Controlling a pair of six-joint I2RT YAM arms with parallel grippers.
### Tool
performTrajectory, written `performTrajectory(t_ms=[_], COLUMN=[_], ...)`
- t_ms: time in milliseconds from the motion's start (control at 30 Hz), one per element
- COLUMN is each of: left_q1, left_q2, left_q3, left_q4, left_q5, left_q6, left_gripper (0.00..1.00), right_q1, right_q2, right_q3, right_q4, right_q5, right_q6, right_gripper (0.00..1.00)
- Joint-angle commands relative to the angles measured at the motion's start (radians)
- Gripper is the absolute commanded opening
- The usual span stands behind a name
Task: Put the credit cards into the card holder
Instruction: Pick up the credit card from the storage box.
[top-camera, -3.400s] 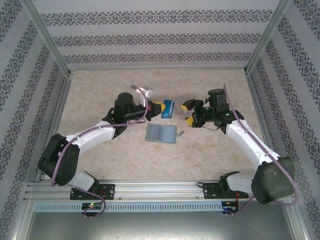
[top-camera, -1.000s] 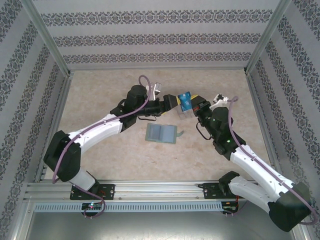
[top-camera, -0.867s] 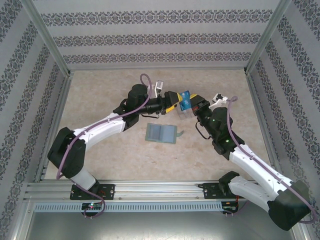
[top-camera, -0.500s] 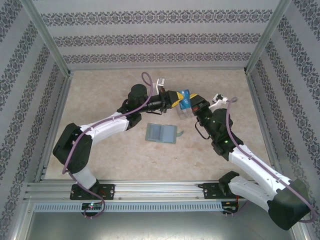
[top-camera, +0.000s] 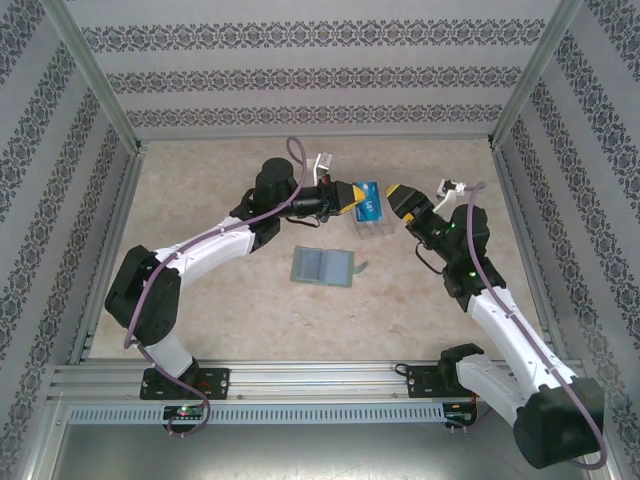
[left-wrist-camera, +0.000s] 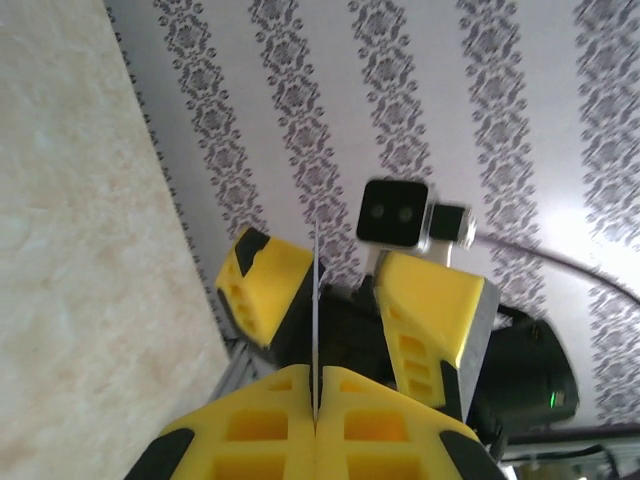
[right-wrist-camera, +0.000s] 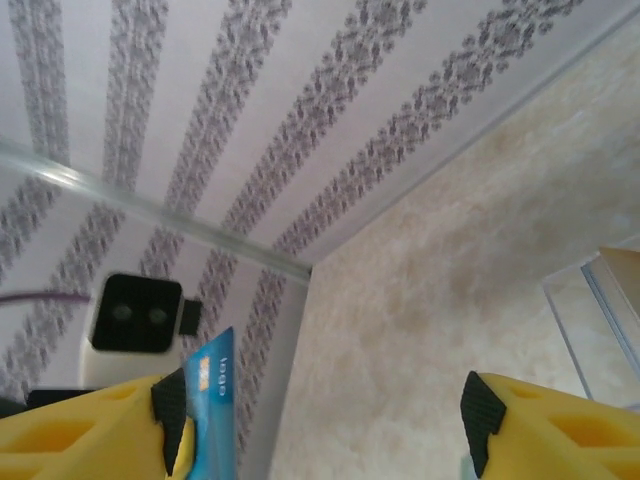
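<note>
A blue credit card (top-camera: 370, 203) hangs in the air over the middle of the table, and my left gripper (top-camera: 351, 198) is shut on its left end. In the left wrist view the card (left-wrist-camera: 315, 300) shows edge-on, pinched in the left gripper (left-wrist-camera: 318, 385). My right gripper (top-camera: 399, 197) stands open just right of the card. In the right wrist view the card (right-wrist-camera: 210, 410) sits beside the left finger of the open right gripper (right-wrist-camera: 325, 405), with nothing between the jaws. The grey-green card holder (top-camera: 325, 267) lies open and flat on the table below.
A clear plastic box (top-camera: 372, 229) sits on the table under the card, and its edge (right-wrist-camera: 600, 300) shows at the right of the right wrist view. Patterned walls enclose the beige table (top-camera: 220, 320), with free surface left and front of the holder.
My left gripper has shut on the blue card. My right gripper has let go of it, opened and drawn back to the right.
</note>
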Motion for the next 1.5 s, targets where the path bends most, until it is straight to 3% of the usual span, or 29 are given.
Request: performTrajectory(t_ms=[0, 100, 233, 467, 600, 833, 1033, 1167, 1233, 1333, 1467], left_q1=[0.010, 0.015, 0.018, 0.024, 0.032, 0.040, 0.046, 0.054, 0.059, 0.084, 0.148], left_q2=[-0.049, -0.024, -0.016, -0.011, -0.011, 0.009, 0.015, 0.014, 0.013, -0.004, -0.067], left_q3=[0.071, 0.118, 0.132, 0.135, 0.135, 0.141, 0.141, 0.140, 0.134, 0.099, -0.012], left_q4=[-0.227, -0.296, -0.329, -0.354, -0.350, -0.352, -0.379, -0.401, -0.414, -0.460, -0.526], left_q5=[0.099, 0.175, 0.199, 0.188, 0.182, 0.201, 0.203, 0.202, 0.194, 0.166, 0.091], left_q6=[0.218, 0.257, 0.277, 0.289, 0.290, 0.287, 0.296, 0.309, 0.312, 0.334, 0.380], left_gripper=[0.00, 0.00, 0.00, 0.00, 0.00, 0.00, 0.00, 0.01, 0.18, 0.53, 0.64], right_q1=[-0.050, -0.053, -0.060, -0.048, -0.046, -0.048, -0.049, -0.048, -0.034, 0.025, 0.120], right_q2=[0.072, 0.132, 0.145, 0.182, 0.176, 0.163, 0.137, 0.136, 0.141, 0.163, 0.217], right_q3=[0.069, 0.108, 0.130, 0.137, 0.136, 0.118, 0.081, 0.076, 0.069, 0.048, 0.007], right_q4=[-0.034, -0.028, -0.035, -0.001, -0.017, -0.033, -0.036, -0.037, -0.038, -0.036, -0.095], right_q5=[-0.404, -0.557, -0.610, -0.670, -0.681, -0.689, -0.680, -0.688, -0.670, -0.603, -0.422], right_q6=[-0.102, -0.117, -0.115, -0.056, -0.054, -0.055, -0.052, -0.051, -0.049, -0.050, -0.054], right_gripper=[0.74, 0.73, 0.67, 0.36, 0.45, 0.43, 0.27, 0.10, 0.00, 0.00, 0.00])
